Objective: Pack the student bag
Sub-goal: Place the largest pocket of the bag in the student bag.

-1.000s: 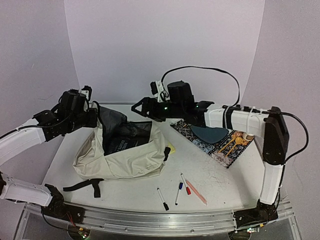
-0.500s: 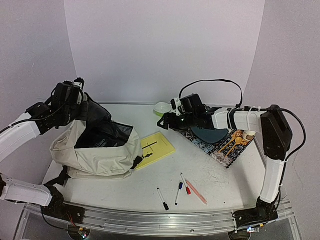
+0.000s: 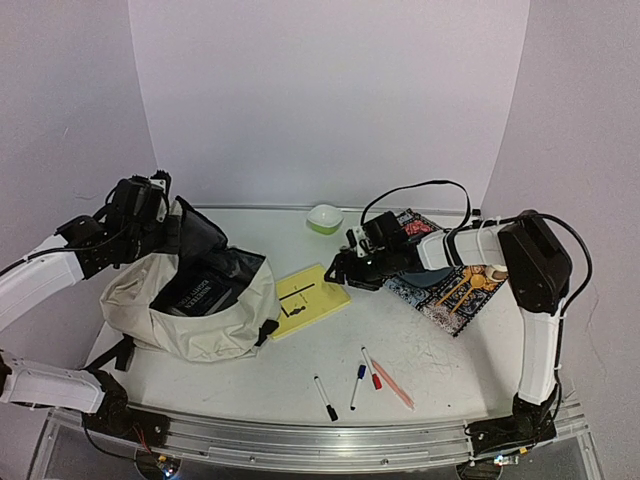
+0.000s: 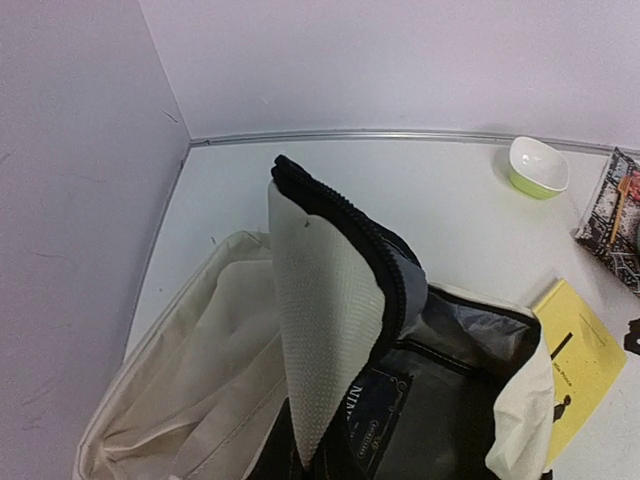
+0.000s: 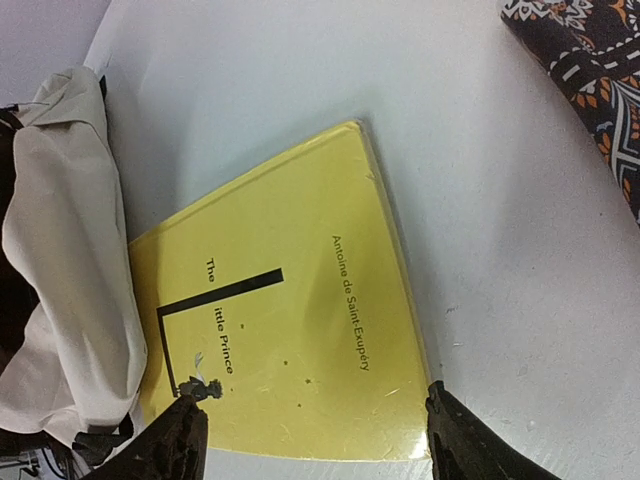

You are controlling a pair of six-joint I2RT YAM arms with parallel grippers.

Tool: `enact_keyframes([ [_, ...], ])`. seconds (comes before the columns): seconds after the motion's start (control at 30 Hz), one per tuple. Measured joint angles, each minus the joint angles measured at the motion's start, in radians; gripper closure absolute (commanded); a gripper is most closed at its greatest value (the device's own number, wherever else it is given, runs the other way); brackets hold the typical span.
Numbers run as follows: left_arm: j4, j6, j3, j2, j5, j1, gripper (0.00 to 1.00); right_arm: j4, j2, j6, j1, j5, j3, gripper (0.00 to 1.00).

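The cream student bag (image 3: 190,318) lies open at the left of the table, with a dark book (image 3: 197,294) inside it. My left gripper (image 3: 168,214) is shut on the bag's black-edged flap (image 4: 325,300) and holds it up; its fingertips show at the bottom of the left wrist view. A yellow book (image 3: 308,300) lies flat just right of the bag, one corner touching the fabric. My right gripper (image 3: 347,279) is open, low over the yellow book (image 5: 280,340), one fingertip over the book and the other at its right edge.
A green bowl (image 3: 323,218) stands at the back. A patterned cloth (image 3: 455,285) lies under the right forearm. Two markers (image 3: 325,397) (image 3: 358,386), a red one (image 3: 371,371) and a pink pen (image 3: 393,386) lie near the front edge.
The left arm dragged the bag leftward with its flap raised, uncovering the yellow book. The right gripper left the bag's opening, swung right and came down over the yellow book.
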Motion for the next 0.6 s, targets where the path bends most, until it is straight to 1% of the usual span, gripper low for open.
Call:
enact_keyframes([
  [0.07,0.002,-0.041,-0.023,-0.017,0.038,0.0,0.93,0.001,0.0,0.0,-0.002,-0.001,0.0,0.25],
  [0.13,0.008,-0.079,-0.046,-0.037,0.072,0.0,0.9,0.002,0.0,-0.002,-0.002,-0.002,0.0,0.25],
  [0.27,0.017,-0.182,-0.104,-0.079,0.13,0.0,0.89,0.002,0.002,-0.003,-0.003,-0.002,0.0,0.25],
  [0.43,0.018,-0.344,-0.194,-0.101,0.124,0.0,0.88,0.002,0.011,-0.003,-0.005,-0.007,0.0,0.25],
  [0.6,0.019,-0.492,-0.275,-0.056,0.071,0.005,0.84,0.003,0.015,-0.004,-0.005,-0.014,-0.004,0.25],
])
